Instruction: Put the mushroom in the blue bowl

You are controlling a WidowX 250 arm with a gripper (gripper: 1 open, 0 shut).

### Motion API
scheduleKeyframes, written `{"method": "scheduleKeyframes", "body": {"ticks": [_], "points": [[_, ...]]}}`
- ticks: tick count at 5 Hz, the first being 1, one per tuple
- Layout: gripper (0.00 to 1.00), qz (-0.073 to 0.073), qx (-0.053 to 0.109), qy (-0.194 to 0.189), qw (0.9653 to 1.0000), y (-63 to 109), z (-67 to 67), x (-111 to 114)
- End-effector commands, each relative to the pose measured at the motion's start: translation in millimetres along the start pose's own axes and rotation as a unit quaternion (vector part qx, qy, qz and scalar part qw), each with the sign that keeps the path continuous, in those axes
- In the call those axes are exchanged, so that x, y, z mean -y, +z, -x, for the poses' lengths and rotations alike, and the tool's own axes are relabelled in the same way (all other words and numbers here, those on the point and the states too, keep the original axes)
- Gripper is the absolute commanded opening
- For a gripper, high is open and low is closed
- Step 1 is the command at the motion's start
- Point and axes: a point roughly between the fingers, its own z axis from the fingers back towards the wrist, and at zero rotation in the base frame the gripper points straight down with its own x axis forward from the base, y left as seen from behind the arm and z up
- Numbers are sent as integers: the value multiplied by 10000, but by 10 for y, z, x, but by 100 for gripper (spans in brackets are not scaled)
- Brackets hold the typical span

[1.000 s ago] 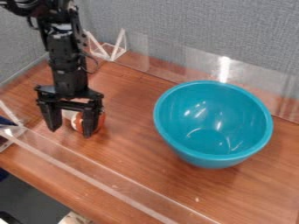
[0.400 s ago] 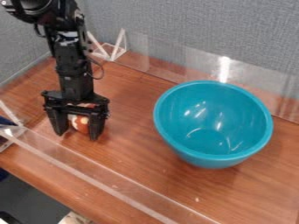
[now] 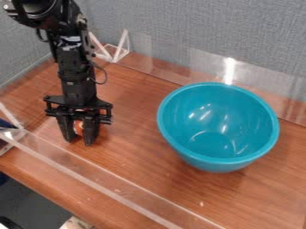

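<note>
The wooden table spreads across the scene, its warm orange-brown surface smooth and lightly glossy, with soft pale reflections. Behind it rises a grey panel, matte and finely speckled like woven cloth. On the right of the table sits the blue bowl, large, deep and round, its teal-blue wall slick and shiny, with small bright highlights on the curved inside and a smooth, even rim. The black robot arm comes down at the upper left, a knobbly column of hard, angular segments and joints. At its lower end the dark gripper, broad across the top with blocky fingers, is clenched around the mushroom, low over the wood. A clear, glossy strip runs diagonally across the near side of the table, straight-edged and see-through. A thin white frame of slender bars stands behind the arm. The mushroom, small, rounded and reddish, is mostly hidden between the fingers, well apart from the bowl, to its left in the view
</note>
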Motion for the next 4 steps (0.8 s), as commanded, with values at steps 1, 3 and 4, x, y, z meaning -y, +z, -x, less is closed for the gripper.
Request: {"method": "scheduleKeyframes", "body": {"ticks": [1, 3, 4], "points": [[0, -33, 294, -174, 9994, 252, 17, 67], [0, -10, 579, -431, 9974, 635, 125, 189], [0, -46, 628, -581, 9963, 658, 122, 254]]}}
